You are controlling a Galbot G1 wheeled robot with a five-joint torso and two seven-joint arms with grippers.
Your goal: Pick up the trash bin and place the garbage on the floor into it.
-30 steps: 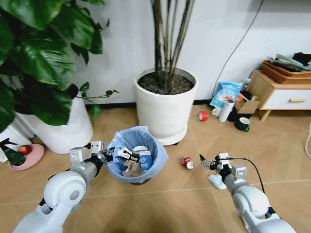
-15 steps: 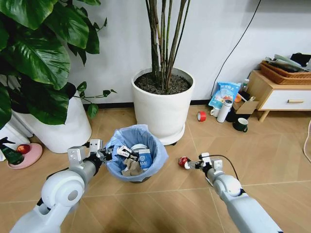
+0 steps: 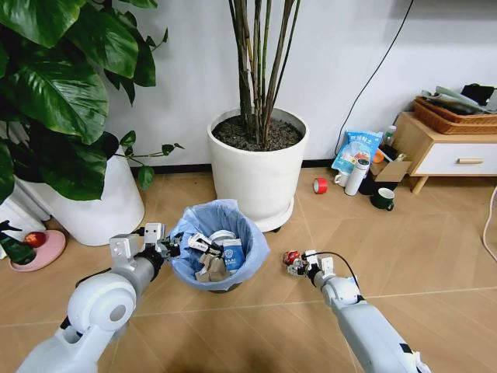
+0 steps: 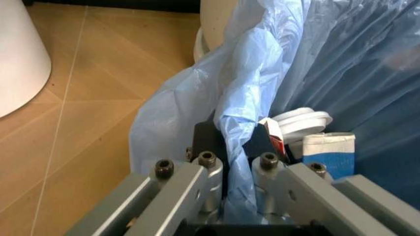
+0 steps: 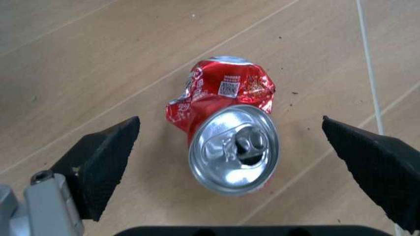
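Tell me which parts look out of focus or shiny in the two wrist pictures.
Right wrist view: the crushed red can is sharp, its silver top glinting; the fingertips are soft. Left wrist view: the bag shows pale sheen, and the near metal fingers blur.

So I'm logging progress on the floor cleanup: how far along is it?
Done: several litter pieces lie inside the trash bin, whose bag rim the left end effector grips. In hand: the right end effector hangs open around the crushed red can on the floor, not yet gripping. Left: lifting the can into the bin.
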